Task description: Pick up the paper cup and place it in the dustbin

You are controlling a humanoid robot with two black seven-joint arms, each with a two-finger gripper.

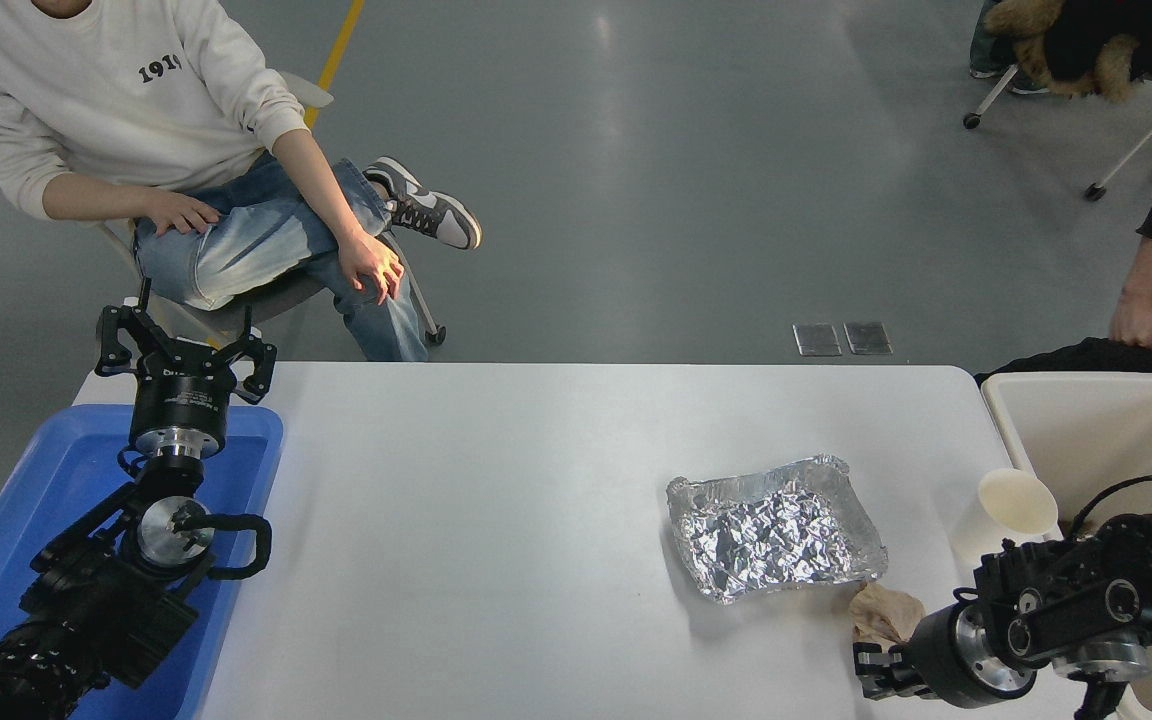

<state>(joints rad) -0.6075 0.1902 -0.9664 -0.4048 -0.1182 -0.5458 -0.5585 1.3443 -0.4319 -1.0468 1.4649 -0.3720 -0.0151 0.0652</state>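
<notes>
The paper cup (1008, 512) is seen upright near the table's (536, 480) right edge, just beside the cream-white dustbin (1101, 430) and to the right of the foil tray (774, 527). The right gripper (871, 673) is held low at the near edge, pointing almost straight down, well short of the cup and just beside the crumpled brown paper ball (881, 612); whether its jaws are spread cannot be told. The left gripper (184, 350) is parked over the blue bin (46, 480), its jaws spread.

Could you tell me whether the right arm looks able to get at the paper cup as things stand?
Probably yes. The cup stands upright at the table's right edge, just beyond the right gripper, with nothing between them; the foil tray and paper ball lie off to the left.
</notes>
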